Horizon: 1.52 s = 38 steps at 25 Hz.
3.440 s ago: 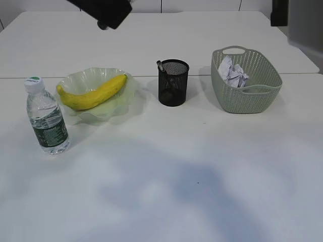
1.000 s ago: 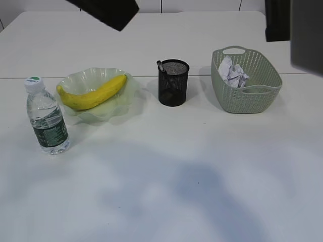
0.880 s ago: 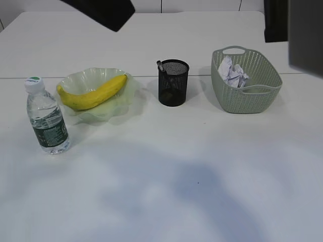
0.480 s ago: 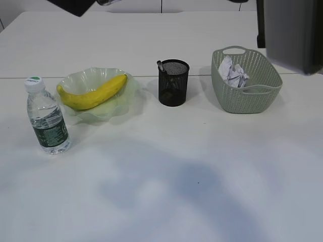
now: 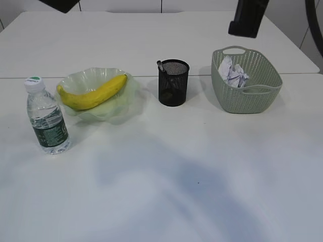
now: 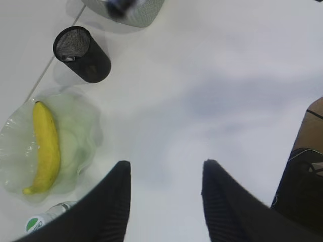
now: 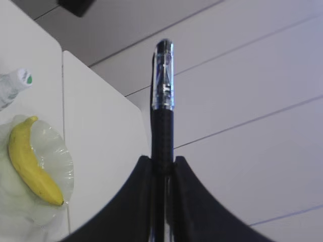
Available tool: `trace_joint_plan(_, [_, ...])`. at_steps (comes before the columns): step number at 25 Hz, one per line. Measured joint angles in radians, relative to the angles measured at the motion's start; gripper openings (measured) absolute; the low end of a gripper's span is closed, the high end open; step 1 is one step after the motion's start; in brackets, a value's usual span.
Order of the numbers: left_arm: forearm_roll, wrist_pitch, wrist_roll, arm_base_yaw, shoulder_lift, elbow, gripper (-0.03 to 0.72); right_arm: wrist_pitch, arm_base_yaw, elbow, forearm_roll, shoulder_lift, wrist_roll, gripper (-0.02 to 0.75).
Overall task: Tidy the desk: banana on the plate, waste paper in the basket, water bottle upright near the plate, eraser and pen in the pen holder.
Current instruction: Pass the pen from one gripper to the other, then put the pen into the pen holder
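Pen [image 7: 162, 106] clamped upright between the two dark fingers of the right end effector [image 7: 162, 169]; jaws pinched tight on its black lower barrel, clear cap end sticking out past the fingertips. In the exterior view only a dark piece of the right arm shows at the top edge, above the basket [image 5: 255, 96], well clear of the bench [image 5: 166, 181].

Left end effector [image 6: 164, 174] about half open, nothing between its fingers [image 6: 117, 201]. It hangs high over the bench, looking down.

Relative to the left end effector:
- Banana [image 6: 44, 146] lies ahead and to the left of the fingers, in the pale green scalloped plate [image 6: 83, 126], touching it along its length.
- Water bottle [image 6: 48, 222] upright just beside the left finger, green-and-white cap showing, just beside the plate edge.
- Black mesh pen holder [image 6: 83, 54] farther ahead, beyond the plate. A dark slim object leans against its rim in the exterior view; cannot tell whether the eraser is inside.
- Basket farthest ahead, at the frame's top edge, blurred.

Relative to the right end effector: banana and plate sit below and to the left of the fingers, bottle cap farther left.

Crumpled waste paper [image 5: 233, 72] rests inside the grey-green basket.
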Motion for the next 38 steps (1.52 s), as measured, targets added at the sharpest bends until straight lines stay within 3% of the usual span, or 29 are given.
trace_joint_plan(4, [0.018, 0.000, 0.000, 0.000, 0.000, 0.000, 0.330, -0.068, 0.000, 0.006, 0.239, 0.000, 0.001, 0.058])
trace_joint_plan(7, [0.022, 0.000, 0.000, 0.000, 0.000, 0.000, 0.330, -0.080, 0.000, 0.006, 0.305, 0.000, 0.028, 0.057])
trace_joint_plan(11, [0.030, -0.007, -0.006, 0.000, 0.000, 0.030, 0.330, -0.096, 0.000, 0.006, 0.320, 0.000, 0.109, 0.057])
trace_joint_plan(16, [0.067, -0.133, -0.029, 0.000, 0.000, 0.165, 0.330, -0.097, 0.000, 0.006, 0.325, 0.007, 0.202, 0.057])
trace_joint_plan(24, [0.219, -0.350, -0.164, 0.000, 0.000, 0.380, 0.330, -0.093, -0.010, 0.006, 0.325, 0.081, 0.304, 0.057])
trace_joint_plan(32, [0.275, -0.495, -0.267, 0.000, 0.000, 0.513, 0.330, 0.064, -0.165, 0.004, 0.325, 0.138, 0.429, 0.050])
trace_joint_plan(38, [0.277, -0.516, -0.291, 0.030, 0.000, 0.522, 0.328, 0.116, -0.183, -0.043, 0.321, 0.218, 0.445, 0.050])
